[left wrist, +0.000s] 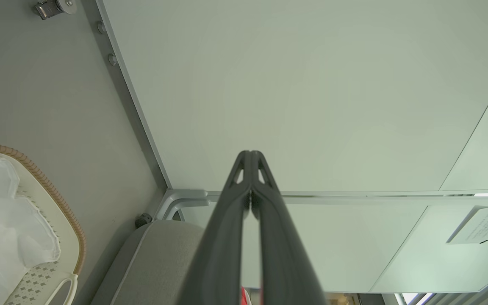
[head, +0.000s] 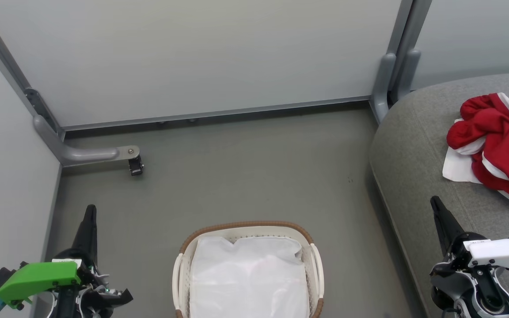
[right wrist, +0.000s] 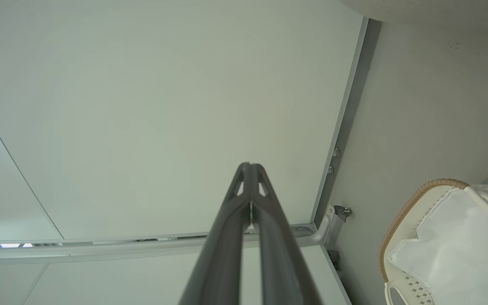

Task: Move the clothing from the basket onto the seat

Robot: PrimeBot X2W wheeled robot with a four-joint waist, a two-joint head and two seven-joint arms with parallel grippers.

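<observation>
the clothing (head: pixel 499 141), a crumpled red heap with white stripes, lay on the seat (head: pixel 409 150) at the far right. a flat white piece (head: pixel 457 167) poked out from under its left edge; whether that was a separate cloth could not be told from the head view. the right gripper (head: pixel 435 202) hung over the near edge of the seat, fingers pressed together and holding nothing. its tip was near the heap but apart from it, the heap lying farther off and to the right. the left gripper (head: pixel 90 208) was at the near left above the floor (head: pixel 245 168), likewise closed and empty, well apart from the clothing. between them stood the basket (head: pixel 245 225), holding a white sheet (head: pixel 248 274).
</observation>
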